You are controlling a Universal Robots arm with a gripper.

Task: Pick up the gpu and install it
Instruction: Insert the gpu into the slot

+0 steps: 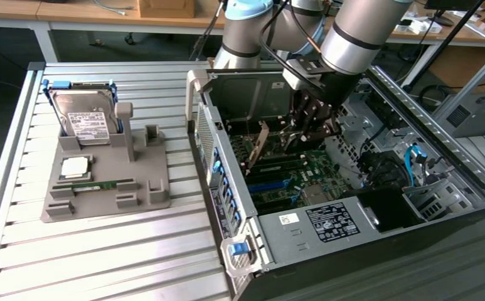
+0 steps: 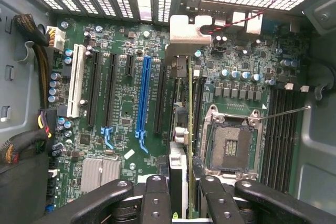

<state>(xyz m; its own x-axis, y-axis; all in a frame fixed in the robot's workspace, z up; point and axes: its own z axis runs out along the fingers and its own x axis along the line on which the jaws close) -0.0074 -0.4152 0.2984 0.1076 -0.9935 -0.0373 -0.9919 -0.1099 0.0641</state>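
The gpu [image 2: 189,93] is seen edge-on in the wrist view, as a thin dark board with its silver bracket [image 2: 186,30] close to the case's vented back wall. My gripper [image 2: 184,203] is shut on it, one black finger on each side of the card. The card hangs over the motherboard [image 2: 121,114], beside the blue slot [image 2: 143,98], lined up along a black slot. Whether its edge touches that slot I cannot tell. In the exterior view my gripper [image 1: 316,128] reaches down into the open computer case [image 1: 251,251], and the gpu [image 1: 263,147] stands upright near the back wall.
A CPU socket [image 2: 231,148] with a raised lever lies beside the card, and cable bundles [image 2: 31,30] run along the case wall. Outside the case, a grey holder [image 1: 108,188] carries a hard drive [image 1: 87,119], a processor chip [image 1: 74,166] and a memory stick [image 1: 96,186].
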